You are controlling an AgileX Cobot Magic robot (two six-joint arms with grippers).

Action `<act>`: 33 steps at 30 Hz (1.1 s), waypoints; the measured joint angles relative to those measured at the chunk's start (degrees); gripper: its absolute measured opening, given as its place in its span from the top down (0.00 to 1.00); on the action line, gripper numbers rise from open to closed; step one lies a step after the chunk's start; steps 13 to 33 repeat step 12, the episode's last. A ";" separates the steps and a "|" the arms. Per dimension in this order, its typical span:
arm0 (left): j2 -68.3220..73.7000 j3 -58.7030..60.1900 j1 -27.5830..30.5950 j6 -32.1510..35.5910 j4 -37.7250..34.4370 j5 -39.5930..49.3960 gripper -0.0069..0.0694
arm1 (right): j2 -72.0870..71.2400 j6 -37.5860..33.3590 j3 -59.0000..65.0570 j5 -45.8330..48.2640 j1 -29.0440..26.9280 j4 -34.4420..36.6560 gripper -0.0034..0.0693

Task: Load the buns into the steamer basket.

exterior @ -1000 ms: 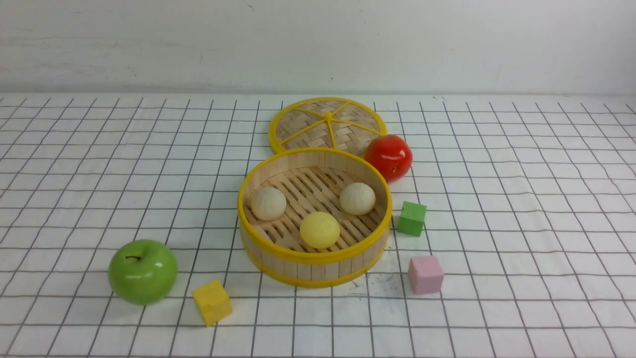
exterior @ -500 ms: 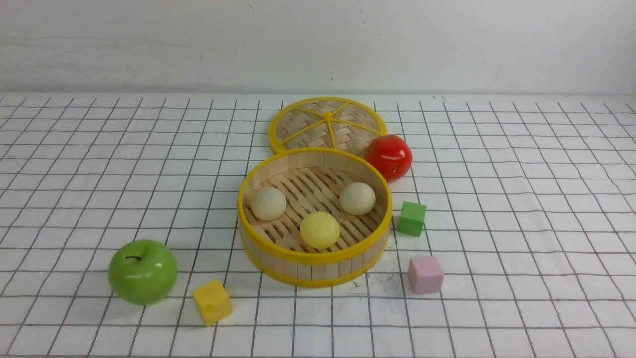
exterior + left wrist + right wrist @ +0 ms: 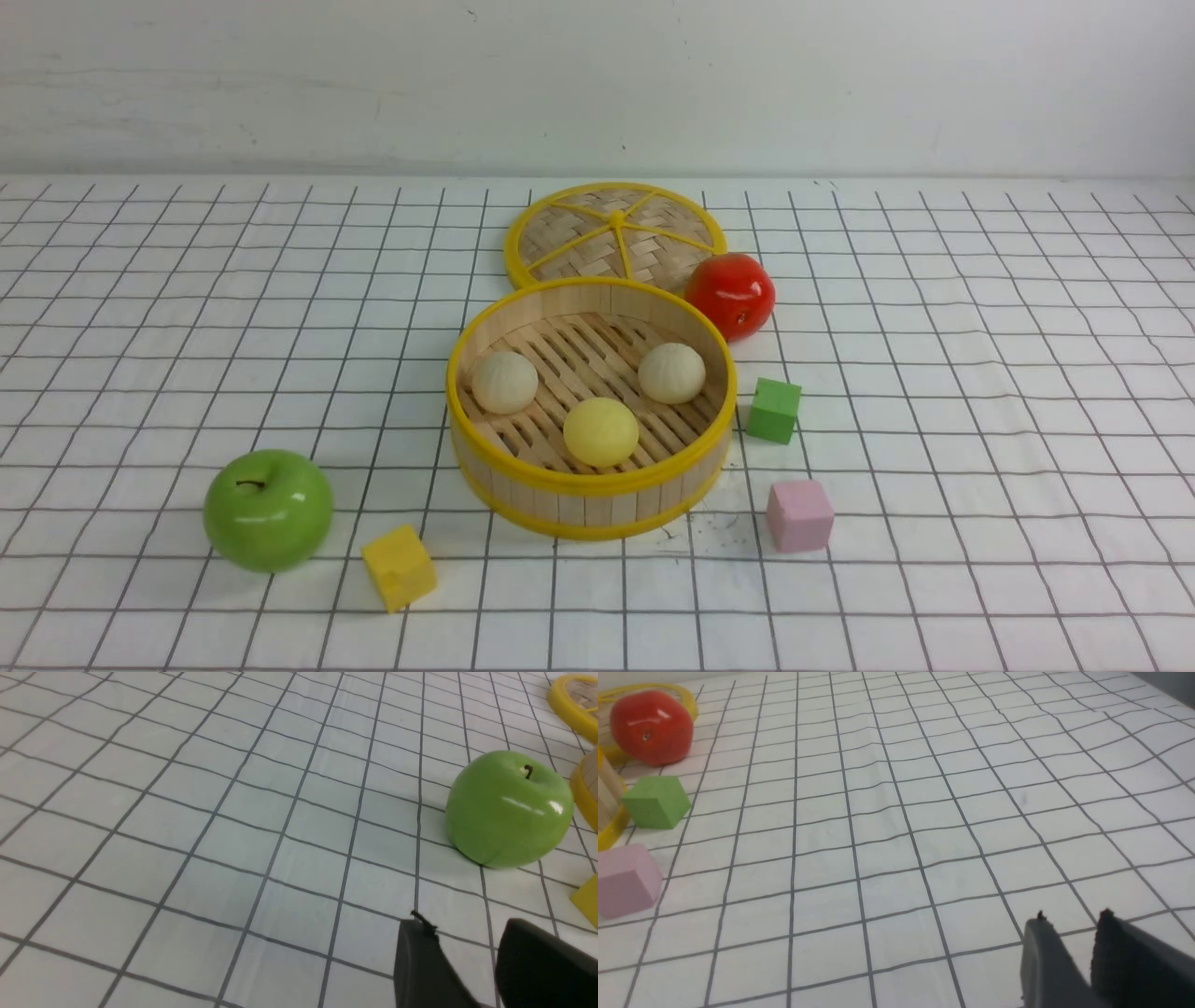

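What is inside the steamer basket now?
Inside the steamer basket lie three buns on the slatted floor: two cream buns and one pale yellow bun. The near wall hides a strip of the floor.

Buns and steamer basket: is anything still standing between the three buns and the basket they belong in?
Nothing visible does. Both cream buns and the yellow bun already lie on the slatted floor inside the steamer basket. The lid lies flat behind it, off the basket.
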 joint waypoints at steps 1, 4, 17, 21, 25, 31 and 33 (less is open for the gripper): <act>0.00 0.00 0.00 0.00 0.00 0.00 0.60 | 0.00 0.00 0.00 0.00 0.00 0.00 0.72; 0.00 0.00 0.00 0.00 0.00 0.00 0.60 | 0.00 0.00 0.00 0.00 0.00 0.00 0.71; 0.00 0.00 0.00 0.00 0.00 0.00 0.60 | 0.00 0.00 0.00 0.00 0.00 0.00 0.70; 0.00 0.00 0.00 0.00 0.00 0.00 0.60 | 0.00 0.00 0.00 0.00 0.00 0.00 0.70; 0.00 0.00 0.00 0.00 0.00 0.00 0.60 | 0.00 0.00 0.00 0.00 0.00 0.00 0.70; 0.00 0.00 0.00 0.00 0.00 0.00 0.60 | 0.00 0.00 0.00 0.00 0.00 0.00 0.70; 0.00 0.00 0.00 0.00 0.00 0.00 0.60 | 0.00 0.00 0.00 0.00 0.00 0.00 0.70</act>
